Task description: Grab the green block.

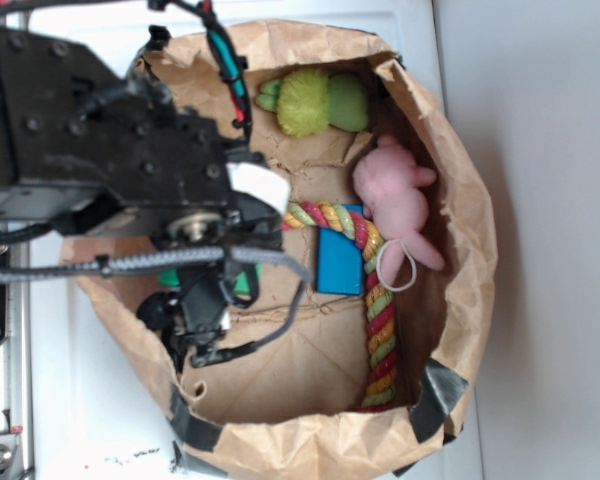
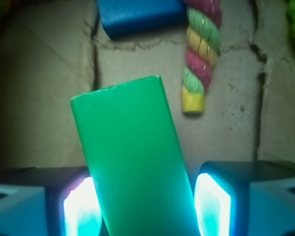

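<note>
The green block (image 2: 132, 162) is a smooth, bright green slab that fills the middle of the wrist view and lies slightly askew between my fingers. My gripper (image 2: 146, 206) is shut on it. The left pad (image 2: 78, 206) presses its left edge and the right pad (image 2: 214, 204) meets its right edge low down. From outside, the gripper (image 1: 205, 315) reaches down into the paper bag (image 1: 460, 300) at its left side. Only slivers of the green block (image 1: 245, 285) show under the black arm.
A blue block (image 2: 137, 17) lies just beyond the green one, beside a multicoloured rope toy (image 2: 199, 59). A lime plush toy (image 1: 315, 102) sits at the bag's back and a pink plush toy (image 1: 395, 200) at its right side. The bag's crumpled walls rise all around.
</note>
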Robot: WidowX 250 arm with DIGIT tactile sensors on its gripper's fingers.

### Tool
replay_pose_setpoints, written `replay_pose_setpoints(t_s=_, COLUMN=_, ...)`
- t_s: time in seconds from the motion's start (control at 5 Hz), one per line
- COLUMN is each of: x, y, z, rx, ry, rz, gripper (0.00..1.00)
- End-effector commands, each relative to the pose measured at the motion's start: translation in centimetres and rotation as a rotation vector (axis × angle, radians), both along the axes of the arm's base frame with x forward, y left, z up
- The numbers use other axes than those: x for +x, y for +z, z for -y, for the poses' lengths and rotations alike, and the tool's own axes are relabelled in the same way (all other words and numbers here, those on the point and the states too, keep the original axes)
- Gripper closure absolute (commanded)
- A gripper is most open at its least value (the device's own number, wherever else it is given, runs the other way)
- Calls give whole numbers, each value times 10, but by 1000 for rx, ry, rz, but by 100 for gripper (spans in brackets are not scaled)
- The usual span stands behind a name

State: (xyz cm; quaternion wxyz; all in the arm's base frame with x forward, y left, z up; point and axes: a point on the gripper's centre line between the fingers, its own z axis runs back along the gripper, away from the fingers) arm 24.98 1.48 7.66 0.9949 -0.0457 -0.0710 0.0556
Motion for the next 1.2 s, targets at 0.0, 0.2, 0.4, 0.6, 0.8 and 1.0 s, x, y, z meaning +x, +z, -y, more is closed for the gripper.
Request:
replay_pose_setpoints(t_s=0.0, x=25, y=55, z=-2, rx=98, ry=60, rz=83, gripper=100)
replay_pose_setpoints(t_s=0.2, x=30, y=70, z=-4, rx=70, ry=66, rz=80, gripper=100)
replay_pose_setpoints(t_s=0.4, x=34, y=85, z=-5, rx=58, ry=80, rz=77, gripper=100)
replay_pose_setpoints(t_s=0.6, x=37, y=100, z=-3, rx=58, ry=105, rz=98, gripper=100)
replay_pose_setpoints(t_s=0.8, x=41, y=103, z=0, rx=52, ry=108, rz=93, gripper=100)
replay_pose_setpoints(t_s=1.0, x=43, y=105, z=2, rx=41, ry=118, rz=121, gripper=100)
